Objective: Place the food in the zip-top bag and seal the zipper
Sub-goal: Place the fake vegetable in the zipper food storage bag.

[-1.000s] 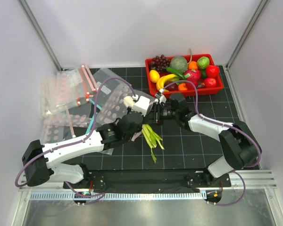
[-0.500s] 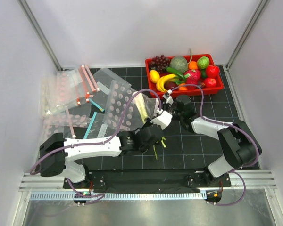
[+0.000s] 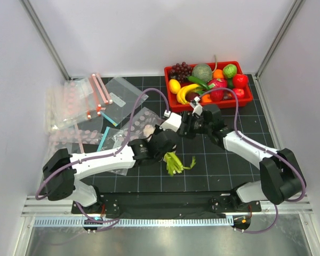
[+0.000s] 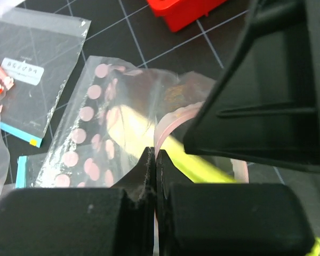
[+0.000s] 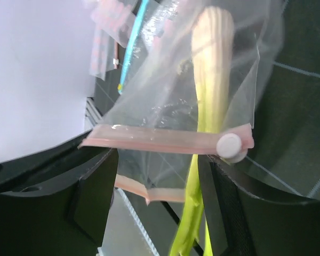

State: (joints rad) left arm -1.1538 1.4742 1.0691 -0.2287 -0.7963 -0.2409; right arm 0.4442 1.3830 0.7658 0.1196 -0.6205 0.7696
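Observation:
The clear zip-top bag (image 3: pixel 140 124), printed with pink dots, is held up at its mouth. My left gripper (image 4: pixel 153 154) is shut on the pinkish zipper (image 4: pixel 168 120) edge. The pale-green celery (image 5: pixel 213 69) has its stalk end inside the bag. Its leafy end (image 3: pixel 175 162) hangs out onto the mat. My right gripper (image 5: pixel 160 197) stands open at the mouth, its fingers (image 5: pixel 96 192) on either side of the zipper (image 5: pixel 160 140) and the celery stem. A white slider (image 5: pixel 229 145) sits at the strip's end. A lemon (image 3: pixel 174 86), apple (image 3: pixel 240 80) and dark green vegetable (image 3: pixel 197 81) lie in the tray.
The red tray (image 3: pixel 209 105) at the back right also holds a banana (image 3: pixel 185 92), grapes (image 3: pixel 180 70) and other toy produce. Several more clear bags (image 3: pixel 74 104) lie piled at the left. White walls close in both sides.
My right gripper has opened and let go of the celery. My left gripper still holds the bag's mouth, and the celery's leafy end now lies bunched lower on the mat.

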